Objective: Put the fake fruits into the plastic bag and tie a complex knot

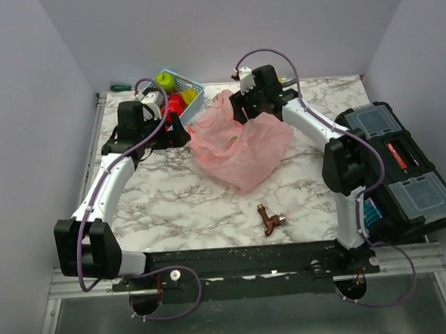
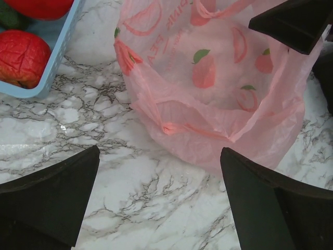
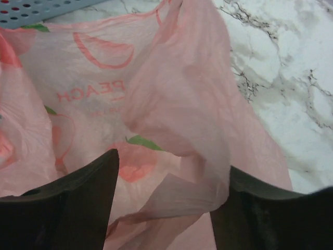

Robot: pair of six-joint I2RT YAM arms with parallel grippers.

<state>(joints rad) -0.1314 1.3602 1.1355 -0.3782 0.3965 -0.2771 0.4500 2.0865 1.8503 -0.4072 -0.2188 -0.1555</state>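
The pink plastic bag lies crumpled at the table's middle back, its mouth slack and open. The fake fruits sit in a light-blue basket: a green one, red ones and a yellow one. My left gripper hovers between basket and bag, open, with only marble between its fingers; a wrinkled red fruit shows at upper left. My right gripper is at the bag's far rim, its jaws apart with a loose fold of the bag between them.
A black toolbox with clear lids stands at the right edge. A small brown fitting lies near the table's front. A green-handled screwdriver rests behind the basket. Grey walls close in the sides and back.
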